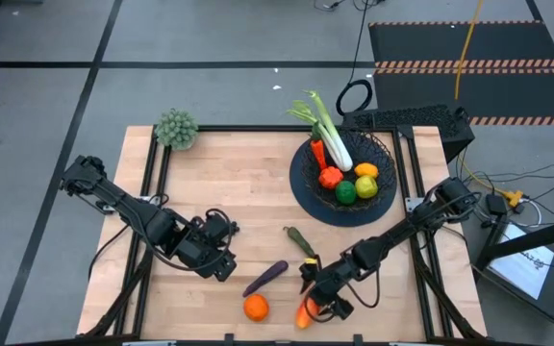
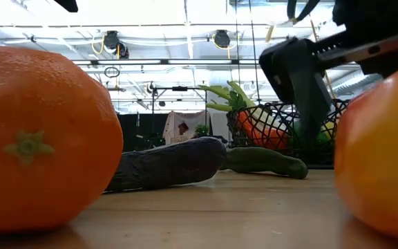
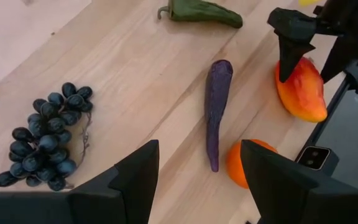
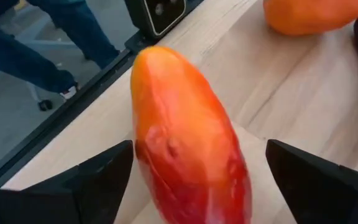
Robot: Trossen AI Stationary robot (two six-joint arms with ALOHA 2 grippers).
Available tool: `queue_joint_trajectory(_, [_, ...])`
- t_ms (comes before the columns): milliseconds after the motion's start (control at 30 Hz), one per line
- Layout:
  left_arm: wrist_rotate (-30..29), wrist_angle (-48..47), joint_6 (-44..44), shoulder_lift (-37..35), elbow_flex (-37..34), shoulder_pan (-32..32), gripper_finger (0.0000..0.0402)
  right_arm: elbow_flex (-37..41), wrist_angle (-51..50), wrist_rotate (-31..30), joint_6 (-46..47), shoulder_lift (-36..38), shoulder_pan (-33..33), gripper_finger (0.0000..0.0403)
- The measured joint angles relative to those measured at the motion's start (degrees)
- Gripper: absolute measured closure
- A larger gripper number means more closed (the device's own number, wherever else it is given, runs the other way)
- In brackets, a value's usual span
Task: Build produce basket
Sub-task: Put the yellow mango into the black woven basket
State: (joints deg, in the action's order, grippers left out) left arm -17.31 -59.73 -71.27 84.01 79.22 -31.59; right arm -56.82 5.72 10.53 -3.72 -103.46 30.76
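My right gripper [image 1: 317, 300] [image 4: 199, 149] is open near the table's near edge, one finger on each side of the red-yellow pepper [image 4: 188, 143] [image 1: 305, 313], which lies on the wood; a gap shows at both fingers. My left gripper [image 1: 224, 269] [image 3: 199, 155] is open above the table, between the dark grapes [image 3: 45, 143] and the purple eggplant [image 3: 216, 106]. An orange [image 1: 255, 308] and the green pickle [image 1: 299, 240] lie loose. The black wire basket [image 1: 308, 187] holds the leek [image 1: 327, 125], carrot, tomato, lime, lemon and another orange.
A pale green bushy clump [image 1: 177, 128] sits at the far left corner. The low camera [image 4: 160, 12] stands at the near edge, just short of the pepper. A person's legs in blue trousers [image 4: 42, 37] show beside the table. Bare wood lies across the table's middle and far left.
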Motion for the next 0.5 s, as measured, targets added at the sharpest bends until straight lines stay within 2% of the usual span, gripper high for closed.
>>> queue_joint_trajectory(500, [-3.9, -0.1, 3.3, 0.0, 0.0, 0.0, 0.0176, 1.2, 0.1, 0.1, 1.5, 0.0, 0.0, 0.0133])
